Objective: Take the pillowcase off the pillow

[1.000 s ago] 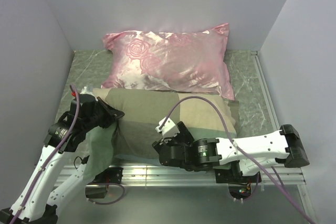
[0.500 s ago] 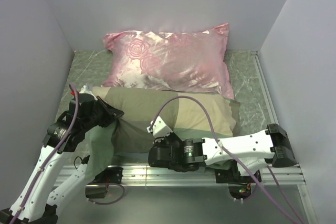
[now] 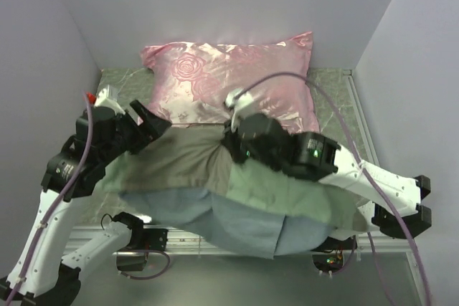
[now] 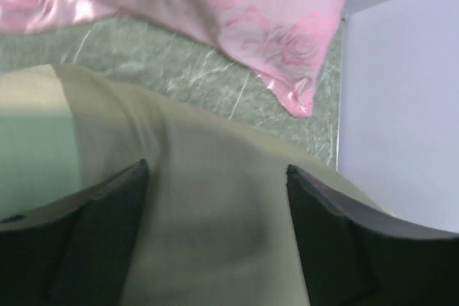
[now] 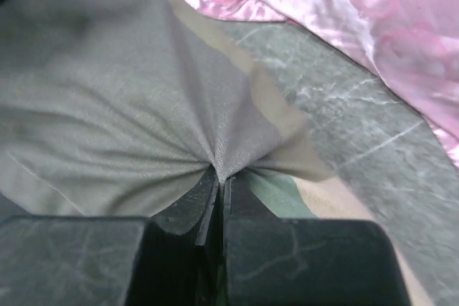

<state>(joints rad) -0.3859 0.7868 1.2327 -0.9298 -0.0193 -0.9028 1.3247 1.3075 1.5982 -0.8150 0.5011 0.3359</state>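
Note:
The checked pillowcase is bunched and lifted across the middle of the table, its plain grey-blue inside hanging toward the near edge. My right gripper is raised over the middle. In the right wrist view this right gripper is shut on a pinched fold of the pillowcase. My left gripper stands open over the case's left end. In the left wrist view its fingers are spread wide, with the beige cloth below them. The pillow is in plain view.
A shiny pink rose-patterned pillow lies along the back wall, just behind both grippers. Grey walls close in the left, back and right. Green marbled table surface shows at the right. A metal rail runs along the near edge.
My right gripper shut on the pillowcase near the front edge, then rose and swung toward the back, pulling the cloth up. My left gripper opened, let go of the cloth and moved up.

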